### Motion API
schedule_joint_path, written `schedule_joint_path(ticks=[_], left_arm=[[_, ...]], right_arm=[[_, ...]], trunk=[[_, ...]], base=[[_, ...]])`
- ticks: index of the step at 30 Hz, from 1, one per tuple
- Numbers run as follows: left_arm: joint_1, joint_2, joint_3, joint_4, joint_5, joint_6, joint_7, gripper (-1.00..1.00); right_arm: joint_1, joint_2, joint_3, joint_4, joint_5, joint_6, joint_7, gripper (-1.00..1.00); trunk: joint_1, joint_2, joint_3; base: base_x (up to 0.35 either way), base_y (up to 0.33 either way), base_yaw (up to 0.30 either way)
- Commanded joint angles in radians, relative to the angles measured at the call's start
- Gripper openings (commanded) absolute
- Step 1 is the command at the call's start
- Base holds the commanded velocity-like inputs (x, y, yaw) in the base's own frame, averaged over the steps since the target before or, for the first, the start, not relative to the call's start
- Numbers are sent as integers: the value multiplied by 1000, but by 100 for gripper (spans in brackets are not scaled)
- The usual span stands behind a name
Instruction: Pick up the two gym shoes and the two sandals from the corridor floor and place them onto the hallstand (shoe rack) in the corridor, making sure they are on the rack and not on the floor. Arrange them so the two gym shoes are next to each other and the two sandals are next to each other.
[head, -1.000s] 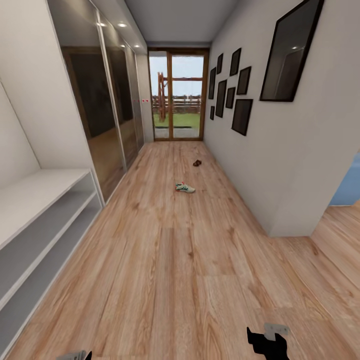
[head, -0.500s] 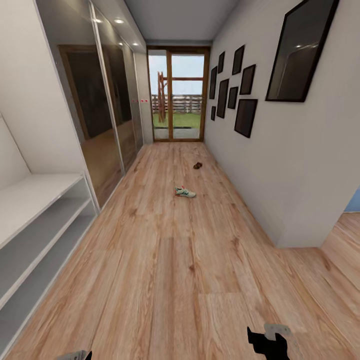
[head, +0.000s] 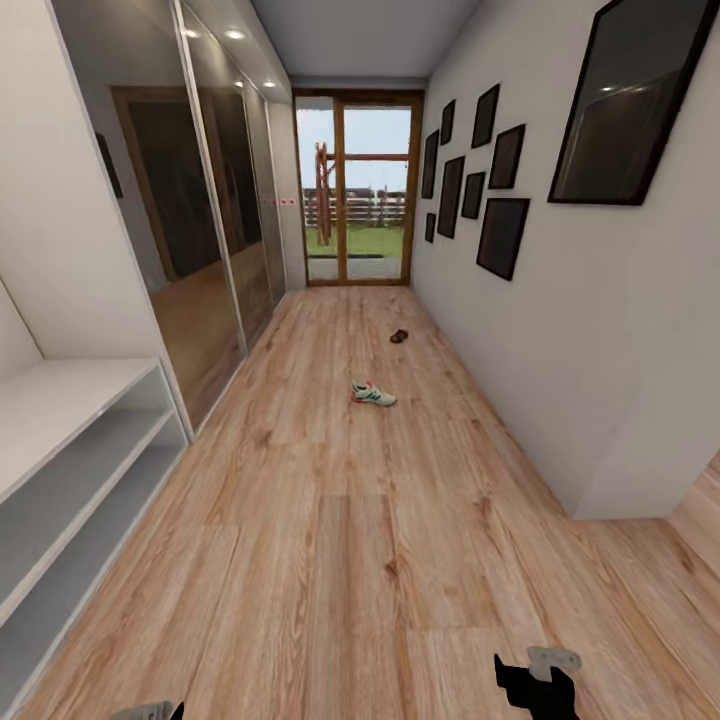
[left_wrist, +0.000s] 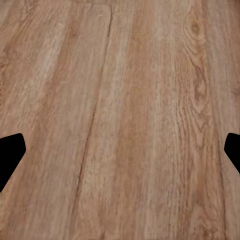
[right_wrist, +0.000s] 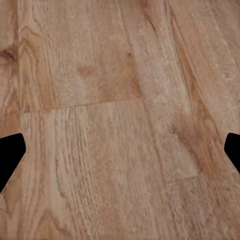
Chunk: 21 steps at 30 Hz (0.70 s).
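Both sets of jaws stand wide apart and hold nothing: in each wrist view the dark fingertips sit at opposite edges with only bare plank between them, which suits an approach where neither arm has work to do yet. The left gripper (left_wrist: 120, 152) and the right gripper (right_wrist: 120, 152) both look straight down at the corridor floor (head: 360, 560), apparently carried low and tucked in so they stay out of the way while the base travels; in the head view the right gripper shows as a black shape at the bottom edge. Further out, one gym shoe (head: 373, 394) lies on its own in the middle of the planks, well ahead of the robot, off-white with green stripes and a red heel. Beyond it, nearer the glass door (head: 352, 190), sits a small dark-brown sandal (head: 399, 336); whether that is one or two I cannot tell at this size. The hallstand (head: 80, 440) runs along the left wall, its pale shelves holding no shoes where they show, so nothing appears to be placed yet. Dark picture frames (head: 500, 235) line the right wall.
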Motion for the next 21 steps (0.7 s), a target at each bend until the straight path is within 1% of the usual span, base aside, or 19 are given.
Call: schedule_joint_path(ticks=[1, 21], left_arm=[[-1, -1, 9, 1, -10, -4, -5, 100], [-1, -1, 8, 1, -11, -4, -5, 100]], right_arm=[[-1, 0, -6, 2, 10, -3, -5, 100], [-1, 0, -6, 2, 11, -3, -5, 100]], trunk=[[0, 0, -1], [0, 0, -1]], base=[[296, 177, 0], [291, 188, 0]])
